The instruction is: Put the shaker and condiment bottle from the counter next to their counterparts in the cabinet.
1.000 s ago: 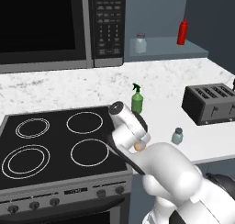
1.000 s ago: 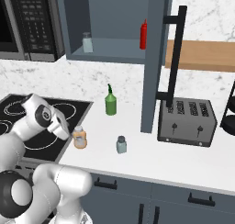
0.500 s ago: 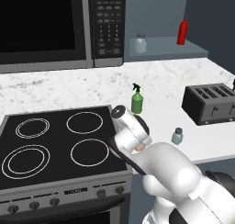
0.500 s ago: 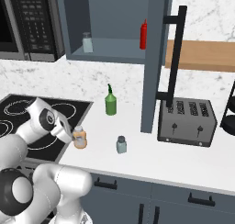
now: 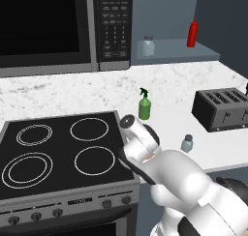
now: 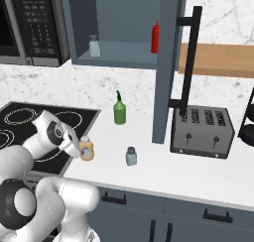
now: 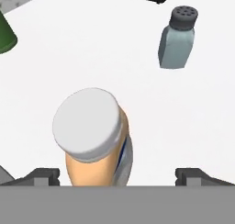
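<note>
Left base view: nothing moved yet, as far as I can judge; the shaker sits on the counter off to the right of my wrist, while both counterparts wait up in the cabinet, the pale shaker twin and the red squeeze bottle, well above and beyond me; the green spray bottle stands just past my hand, the toaster further right. Right base view: my gripper is down at the counter edge by the stove, right at the condiment bottle, which stands upright and looks touching or nearly so; shaker a bit to its right, apart. Hand view: my fingertips are spread wide, one either side of the condiment bottle, cream cap toward me, bottle closer to the left tip, clear gap on the right, so no pinch yet; shaker lies ahead and right. Both items left to place, bottle grab looks like the step in hand
</note>
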Controlling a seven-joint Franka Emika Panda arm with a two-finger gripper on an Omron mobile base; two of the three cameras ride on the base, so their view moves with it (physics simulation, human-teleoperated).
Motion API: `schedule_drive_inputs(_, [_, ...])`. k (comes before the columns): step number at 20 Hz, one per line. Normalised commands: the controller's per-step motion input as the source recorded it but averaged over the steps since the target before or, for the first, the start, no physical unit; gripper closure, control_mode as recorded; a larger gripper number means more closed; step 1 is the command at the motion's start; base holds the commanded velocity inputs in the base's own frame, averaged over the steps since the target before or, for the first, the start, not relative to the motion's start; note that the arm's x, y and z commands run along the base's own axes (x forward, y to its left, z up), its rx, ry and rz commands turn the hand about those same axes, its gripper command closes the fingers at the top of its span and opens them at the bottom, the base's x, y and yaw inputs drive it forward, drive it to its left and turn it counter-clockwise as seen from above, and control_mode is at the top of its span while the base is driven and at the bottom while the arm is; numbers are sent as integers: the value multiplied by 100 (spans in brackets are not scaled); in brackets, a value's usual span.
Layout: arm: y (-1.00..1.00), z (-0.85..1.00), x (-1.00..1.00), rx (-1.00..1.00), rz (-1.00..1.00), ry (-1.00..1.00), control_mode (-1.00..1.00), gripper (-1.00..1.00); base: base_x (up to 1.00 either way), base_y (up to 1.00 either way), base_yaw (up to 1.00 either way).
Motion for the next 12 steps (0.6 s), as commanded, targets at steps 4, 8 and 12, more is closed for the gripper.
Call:
schedule_drive_inputs(4, [-9, -19, 2, 0, 0, 0, -100, -100, 0, 0, 0])
schedule_drive_inputs(8, [-8, -16, 2, 0, 0, 0, -100, -100, 0, 0, 0])
schedule_drive_inputs(12, [-7, -16, 3, 0, 0, 0, -100, -100, 0, 0, 0])
